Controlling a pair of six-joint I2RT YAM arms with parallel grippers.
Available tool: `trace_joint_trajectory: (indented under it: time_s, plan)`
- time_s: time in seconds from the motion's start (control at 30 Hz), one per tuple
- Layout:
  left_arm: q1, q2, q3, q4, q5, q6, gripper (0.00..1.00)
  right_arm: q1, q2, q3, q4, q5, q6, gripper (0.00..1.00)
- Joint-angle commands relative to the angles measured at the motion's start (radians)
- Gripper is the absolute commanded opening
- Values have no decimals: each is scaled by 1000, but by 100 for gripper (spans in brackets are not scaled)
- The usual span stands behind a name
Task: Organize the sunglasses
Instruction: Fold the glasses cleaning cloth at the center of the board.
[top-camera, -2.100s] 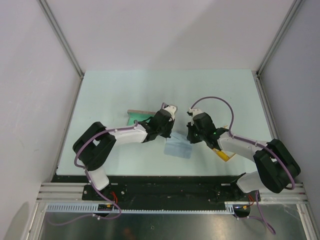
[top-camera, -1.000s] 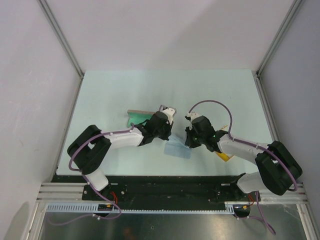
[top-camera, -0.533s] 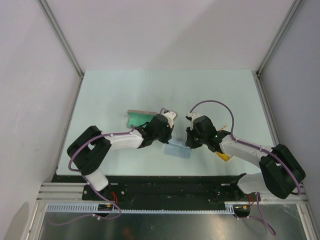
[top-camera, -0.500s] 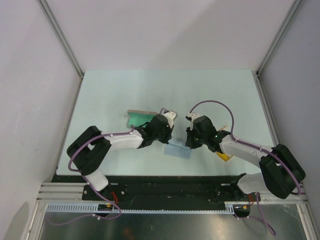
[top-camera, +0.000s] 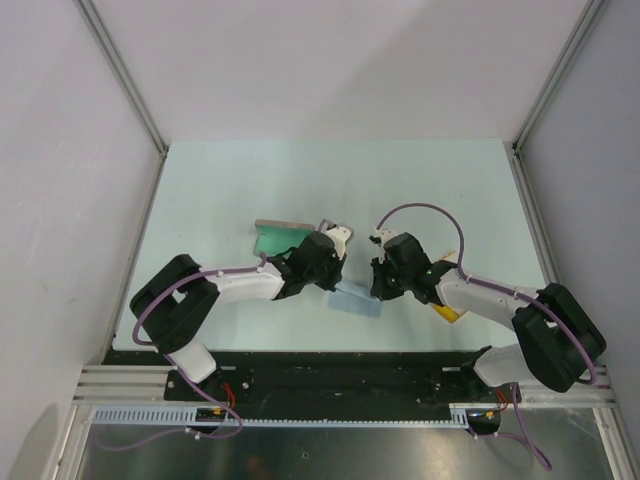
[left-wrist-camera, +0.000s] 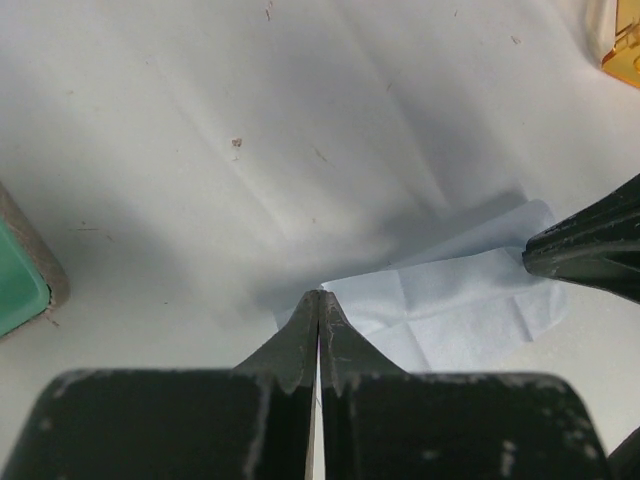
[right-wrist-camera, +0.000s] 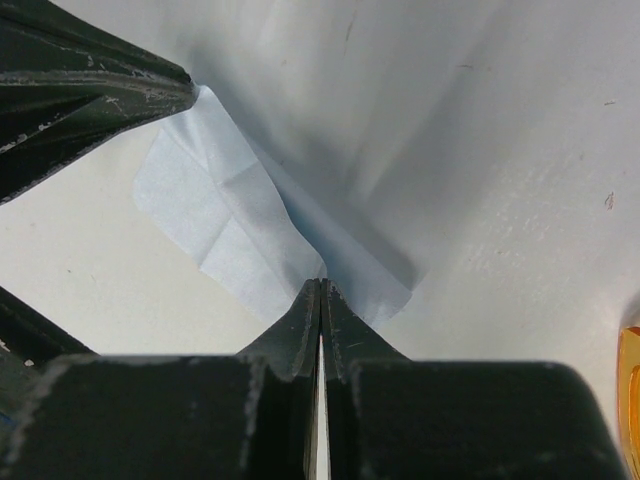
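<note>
The sunglasses show as a yellow-orange piece on the table beside my right forearm. An orange corner shows at the left wrist view's top right and at the right wrist view's right edge. My left gripper is shut on one corner of the pale blue cloth; its tips pinch the cloth's edge. My right gripper is shut on the opposite corner. The cloth spans between the two grippers and casts a shadow on the table.
The open grey-beige case with a green lining lies just left of my left gripper; its corner shows in the left wrist view. The pale table stretches behind, bounded by white walls.
Both grippers have moved the cloth's far edge slightly toward the front of the table. The case and the sunglasses stay where they were.
</note>
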Motion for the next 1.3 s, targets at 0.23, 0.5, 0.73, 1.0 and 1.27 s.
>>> trace_joint_trajectory:
  time_s: [0.23, 0.5, 0.73, 1.0, 1.27]
  plan:
    - [-20, -49, -31, 27, 20, -1, 0, 14, 18, -5, -15, -7, -1, 0]
    - [-29, -44, -35, 30, 29, -9, 0, 17, 33, -5, -21, -1, -1, 0]
    - [-34, -50, -54, 36, 28, -20, 0, 21, 24, -4, -12, 10, -2, 0]
    - [-35, -53, -57, 36, 26, -27, 0, 21, 41, -4, -18, 14, -2, 0]
    - [-37, -88, -66, 36, 22, -29, 0, 17, 35, -5, -11, 19, 1, 0]
